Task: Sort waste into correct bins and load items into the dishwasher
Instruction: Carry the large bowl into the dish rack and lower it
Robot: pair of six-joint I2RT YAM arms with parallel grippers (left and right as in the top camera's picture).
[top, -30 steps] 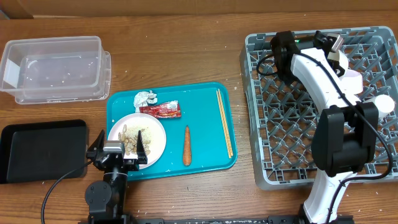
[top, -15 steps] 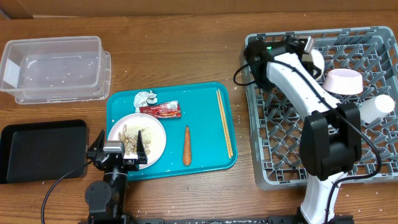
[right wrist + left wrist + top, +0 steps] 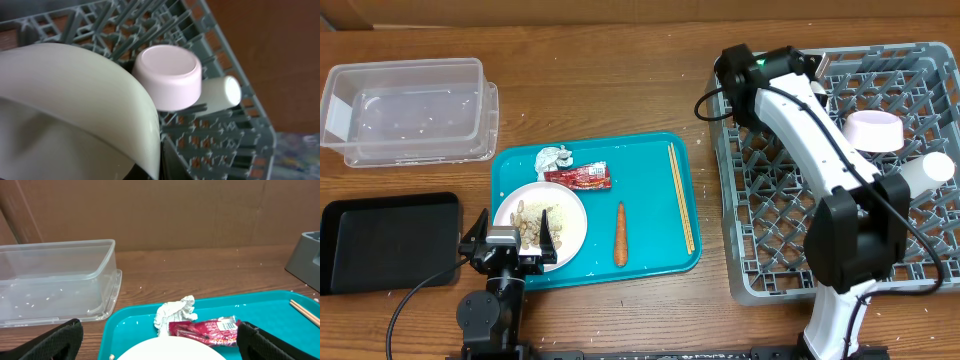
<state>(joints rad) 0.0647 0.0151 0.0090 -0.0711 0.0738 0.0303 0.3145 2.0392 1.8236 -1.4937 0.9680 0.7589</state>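
The right gripper (image 3: 814, 67) is seen at the far left corner of the grey dish rack (image 3: 770, 200), clamped on the white bowl (image 3: 70, 105), whose rim fills the wrist view; an upturned pale pink bowl (image 3: 873, 130) and a white cup (image 3: 930, 170) on its side lie just beside each other in the rack. The left gripper (image 3: 160, 342) is held with fingers wide apart over the plate (image 3: 565, 215) of rice scraps (image 3: 535, 222) on the teal tray (image 3: 650, 160); a crumpled white tissue, red wrapper (image 3: 578, 177), carrot (image 3: 620, 233) and chopsticks (image 3: 681, 195) are also carried there. White print is borne by the wrapper, but it cannot be read. The clear tub (image 3: 410, 110) and black tray (image 3: 385, 240) are set to the left.
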